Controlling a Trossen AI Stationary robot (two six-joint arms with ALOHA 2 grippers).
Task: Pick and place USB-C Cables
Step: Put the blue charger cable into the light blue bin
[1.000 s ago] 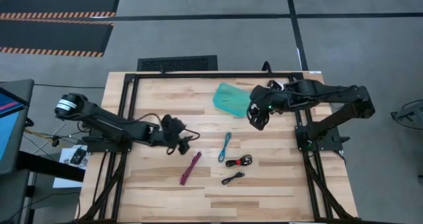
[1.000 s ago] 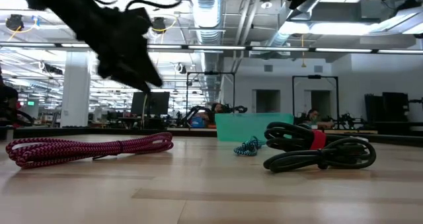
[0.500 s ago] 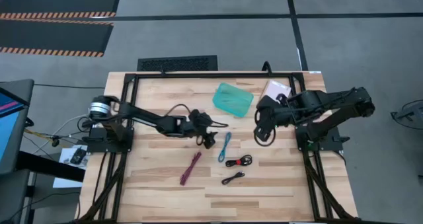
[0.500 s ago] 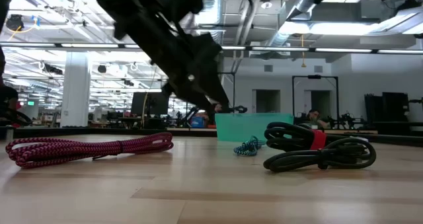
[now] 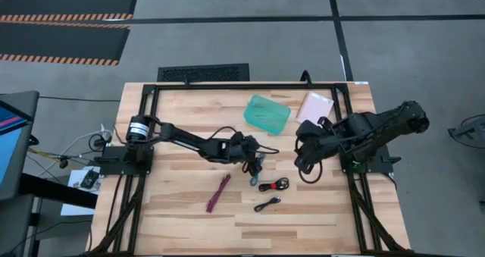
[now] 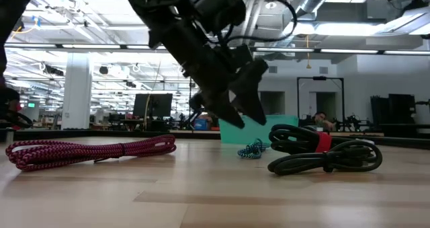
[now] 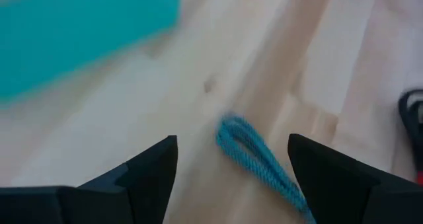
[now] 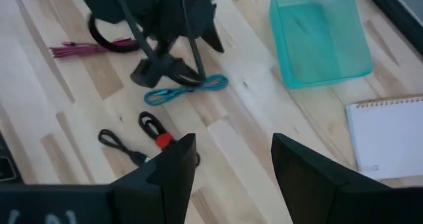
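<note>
Several cable bundles lie flat on the wooden table: light blue, magenta-purple, black with red and all black. My left gripper hangs open just above the far end of the blue cable, its fingers on either side of it without touching. In the low view the left gripper is above the blue bundle. My right gripper is open, raised to the right of the cables, holding nothing.
A teal tray stands on the far middle of the table, and a pale spiral-bound notepad lies to its right. The right wrist view shows the tray to the right of the left arm. Bare wood lies along the near edge.
My left gripper has swung toward the table's right, from beside the magenta cable to over the blue one, and has come down. My right gripper has moved from beside the tray toward the near edge. The cables have stayed where they were.
</note>
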